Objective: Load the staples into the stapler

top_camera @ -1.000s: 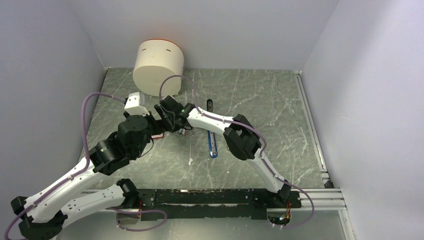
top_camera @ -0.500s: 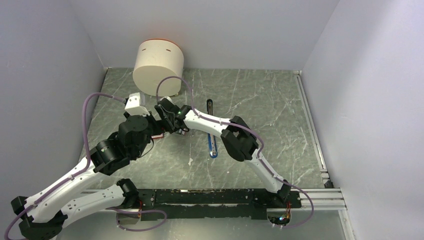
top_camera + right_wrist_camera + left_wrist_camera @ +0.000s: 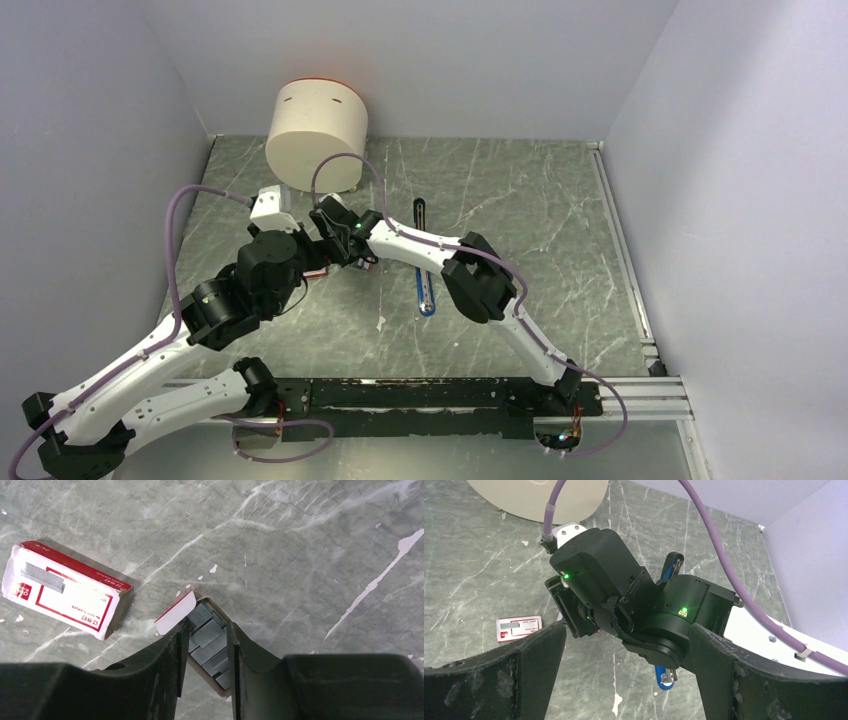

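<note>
Right end effector (image 3: 204,632) is closing on the staple tray (image 3: 207,642) at the counter (image 3: 310,540)
Its arm is arching left over the stapler (image 3: 425,298); left end effector (image 3: 626,652) is hovering wide open, red staple box (image 3: 65,592) lying nearby

Robot lab enclosure: plain pale walls (image 3: 90,150), marble-patterned tabletop (image 3: 540,200), aluminium rail (image 3: 621,240) along the edge.

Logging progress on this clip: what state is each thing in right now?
Staple tray: flap open, staple blocks inside.
Right hand: closing on the staple tray.
Left hand: open, empty.
Red box: lying flat on the table, beside the tray.
Stapler: swung open, lying flat, partly covered by the right arm.
</note>
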Motion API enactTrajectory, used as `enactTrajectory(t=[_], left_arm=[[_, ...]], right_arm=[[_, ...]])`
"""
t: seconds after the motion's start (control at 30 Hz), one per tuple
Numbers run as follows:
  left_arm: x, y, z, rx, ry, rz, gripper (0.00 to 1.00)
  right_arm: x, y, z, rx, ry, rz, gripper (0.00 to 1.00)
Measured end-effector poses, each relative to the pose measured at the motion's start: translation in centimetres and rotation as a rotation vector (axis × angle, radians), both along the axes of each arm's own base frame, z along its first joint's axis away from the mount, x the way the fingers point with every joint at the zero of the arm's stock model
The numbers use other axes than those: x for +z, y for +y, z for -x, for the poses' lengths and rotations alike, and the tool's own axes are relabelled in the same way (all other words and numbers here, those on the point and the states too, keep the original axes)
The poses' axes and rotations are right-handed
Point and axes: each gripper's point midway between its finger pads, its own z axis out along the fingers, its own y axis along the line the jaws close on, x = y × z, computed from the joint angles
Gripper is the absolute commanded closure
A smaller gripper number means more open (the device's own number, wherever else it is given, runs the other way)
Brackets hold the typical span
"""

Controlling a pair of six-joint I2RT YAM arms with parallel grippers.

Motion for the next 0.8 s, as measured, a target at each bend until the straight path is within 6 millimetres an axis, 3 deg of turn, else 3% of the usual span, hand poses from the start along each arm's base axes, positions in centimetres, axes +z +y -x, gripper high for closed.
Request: enactTrajectory(t=[0.8], left_arm=[[-0.03,0.39,0.24,0.004,0.002,-0.004,0.03]], right_arm=[[-0.02,0.31,-0.11,0.002,0.001,-0.007,0.70]])
